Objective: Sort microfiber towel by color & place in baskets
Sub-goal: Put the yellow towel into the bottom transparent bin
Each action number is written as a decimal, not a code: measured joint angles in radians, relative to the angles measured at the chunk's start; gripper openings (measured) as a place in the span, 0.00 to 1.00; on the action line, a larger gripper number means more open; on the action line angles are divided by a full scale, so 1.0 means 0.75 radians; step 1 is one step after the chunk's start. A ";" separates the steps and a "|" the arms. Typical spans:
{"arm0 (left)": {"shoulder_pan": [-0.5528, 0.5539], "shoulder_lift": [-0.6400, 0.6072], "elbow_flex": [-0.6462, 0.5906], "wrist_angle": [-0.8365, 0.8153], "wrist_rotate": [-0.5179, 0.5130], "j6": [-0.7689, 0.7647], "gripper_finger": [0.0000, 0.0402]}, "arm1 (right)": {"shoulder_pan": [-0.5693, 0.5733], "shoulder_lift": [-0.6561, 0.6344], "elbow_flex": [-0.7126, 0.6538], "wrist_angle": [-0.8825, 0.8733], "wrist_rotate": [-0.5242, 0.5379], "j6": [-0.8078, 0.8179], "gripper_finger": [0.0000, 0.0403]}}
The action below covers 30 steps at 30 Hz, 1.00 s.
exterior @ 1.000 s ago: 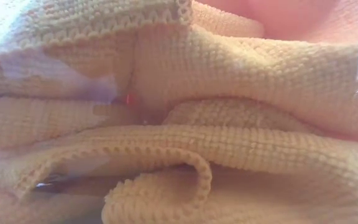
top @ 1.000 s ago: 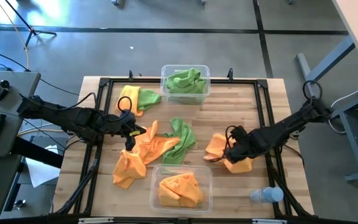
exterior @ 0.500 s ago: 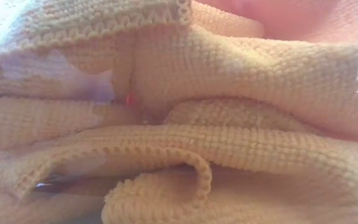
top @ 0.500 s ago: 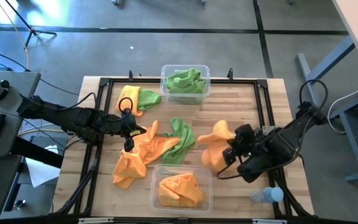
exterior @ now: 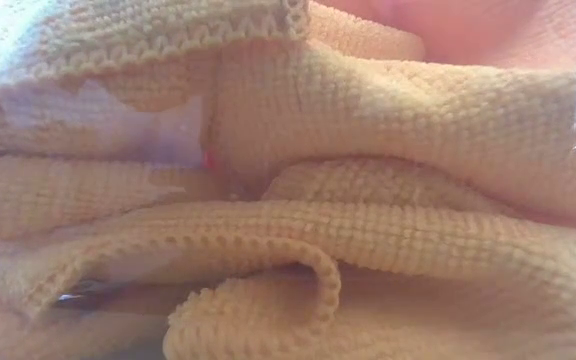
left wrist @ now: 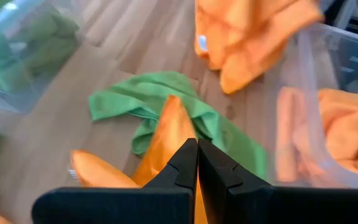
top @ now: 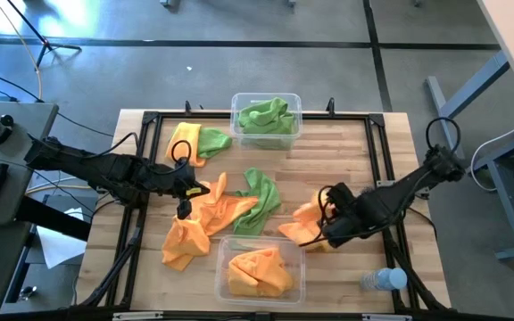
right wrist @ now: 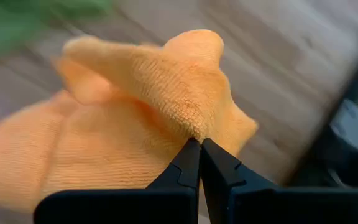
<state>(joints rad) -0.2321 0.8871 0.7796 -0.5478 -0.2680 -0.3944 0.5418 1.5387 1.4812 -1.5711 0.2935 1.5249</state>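
Now I am in the carrying step: my right gripper (top: 321, 234) is clenched on a fold of an orange towel (top: 297, 224), which hangs just beside the right end of the near basket (top: 223, 248), the one that already holds orange cloth. I judge the next move must let this towel go on the table beside the basket and then grip it again. The right arm reaches in from the right side of that basket, its wrist bent toward it. My left gripper (top: 184, 203) waits to the left of the basket, past its far corner, and it is shut and empty, well above an orange towel (top: 214, 207) that lies on the table partly against a green towel (top: 261, 198). The far basket (top: 236, 104) holds green cloth.
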 joint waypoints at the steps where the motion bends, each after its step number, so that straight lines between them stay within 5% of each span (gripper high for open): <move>1: 0.000 0.000 0.000 0.000 0.007 -0.012 0.00 | -0.006 -0.013 -0.063 -0.001 -0.049 0.021 0.00; 8: 0.000 0.000 0.000 -0.010 0.035 -0.029 0.00 | -0.012 -0.053 -0.368 -0.002 -0.319 0.184 0.00; 20: 0.000 0.000 0.000 -0.011 0.031 0.155 0.00 | -0.018 -0.054 -0.371 0.057 -0.274 0.305 0.00; 30: 0.000 0.000 0.000 -0.012 0.031 0.159 0.00 | -0.018 -0.054 -0.371 0.120 -0.253 0.394 0.11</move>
<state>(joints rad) -0.2321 0.8871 0.7799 -0.5568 -0.2451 -0.2753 0.5282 1.4979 1.2030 -1.4811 0.1038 1.8201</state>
